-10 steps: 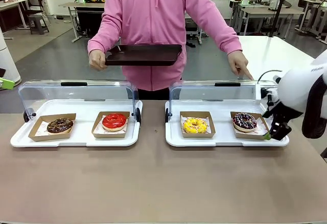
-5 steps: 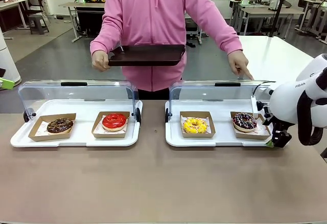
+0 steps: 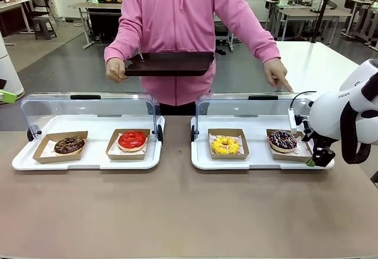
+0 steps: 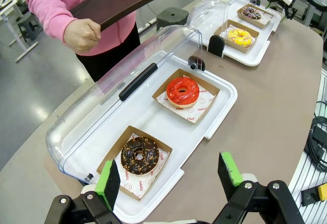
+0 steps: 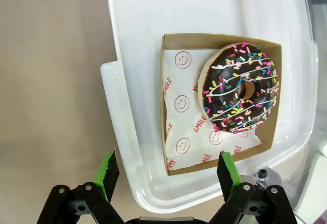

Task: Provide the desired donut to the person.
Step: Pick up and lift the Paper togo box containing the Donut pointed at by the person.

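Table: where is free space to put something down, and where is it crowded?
The table strip in front of the left tray and right tray is bare. The gap between the two trays is narrow. Inside the left tray, white floor shows between its two boxes. Crowded: the right tray's right end, where the right gripper hangs by the sprinkled donut.

**Three views, one table (image 3: 177, 211)**

The front camera faces across the table at the person (image 3: 171, 16), mid-distance. The left wrist camera looks down from the left end along both trays (image 4: 168, 127). The right wrist camera hangs close above the sprinkled donut (image 5: 225, 101), seen in all three.
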Controlling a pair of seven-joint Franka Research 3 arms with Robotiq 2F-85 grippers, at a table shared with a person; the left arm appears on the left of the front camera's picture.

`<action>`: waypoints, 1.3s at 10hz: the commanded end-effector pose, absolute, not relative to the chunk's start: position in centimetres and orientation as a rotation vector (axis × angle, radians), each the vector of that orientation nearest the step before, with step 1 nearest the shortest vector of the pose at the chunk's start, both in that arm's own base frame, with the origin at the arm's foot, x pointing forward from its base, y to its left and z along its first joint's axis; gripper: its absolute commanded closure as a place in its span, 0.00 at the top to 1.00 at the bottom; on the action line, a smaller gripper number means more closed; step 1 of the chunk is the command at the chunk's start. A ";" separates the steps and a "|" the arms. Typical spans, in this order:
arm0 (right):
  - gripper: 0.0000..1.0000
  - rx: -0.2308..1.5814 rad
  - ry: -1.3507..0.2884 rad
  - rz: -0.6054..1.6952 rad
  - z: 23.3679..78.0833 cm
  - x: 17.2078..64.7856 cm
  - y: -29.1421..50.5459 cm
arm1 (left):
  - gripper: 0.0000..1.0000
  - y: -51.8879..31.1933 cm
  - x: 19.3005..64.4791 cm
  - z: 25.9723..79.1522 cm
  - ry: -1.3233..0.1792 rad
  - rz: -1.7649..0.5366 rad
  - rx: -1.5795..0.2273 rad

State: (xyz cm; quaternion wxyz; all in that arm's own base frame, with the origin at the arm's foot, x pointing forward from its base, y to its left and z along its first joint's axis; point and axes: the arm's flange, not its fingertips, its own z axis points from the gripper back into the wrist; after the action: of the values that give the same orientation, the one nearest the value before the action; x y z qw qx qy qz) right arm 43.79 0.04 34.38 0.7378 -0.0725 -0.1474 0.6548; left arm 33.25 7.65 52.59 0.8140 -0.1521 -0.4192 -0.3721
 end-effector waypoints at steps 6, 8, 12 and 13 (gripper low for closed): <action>0.43 -0.158 -0.321 1.478 33.2 46.5 -1.0 | 1.00 7.7 33.3 52.6 -0.902 -0.797 -0.334; 0.37 -0.167 -0.319 1.490 32.7 46.9 -0.8 | 1.00 7.7 33.3 52.6 -0.902 -0.797 -0.334; 0.00 -0.153 -0.276 1.493 31.8 47.3 -0.9 | 1.00 7.7 33.3 52.6 -0.902 -0.797 -0.334; 0.00 -0.143 -0.278 1.496 32.0 47.3 -1.0 | 1.00 7.7 33.3 52.6 -0.902 -0.797 -0.334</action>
State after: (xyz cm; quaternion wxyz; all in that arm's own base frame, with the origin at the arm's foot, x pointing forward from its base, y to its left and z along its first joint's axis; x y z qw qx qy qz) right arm 46.67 -0.39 32.10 0.7312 -0.0740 -0.1198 0.6675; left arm 33.25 7.65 52.58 0.8141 -0.1522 -0.4192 -0.3720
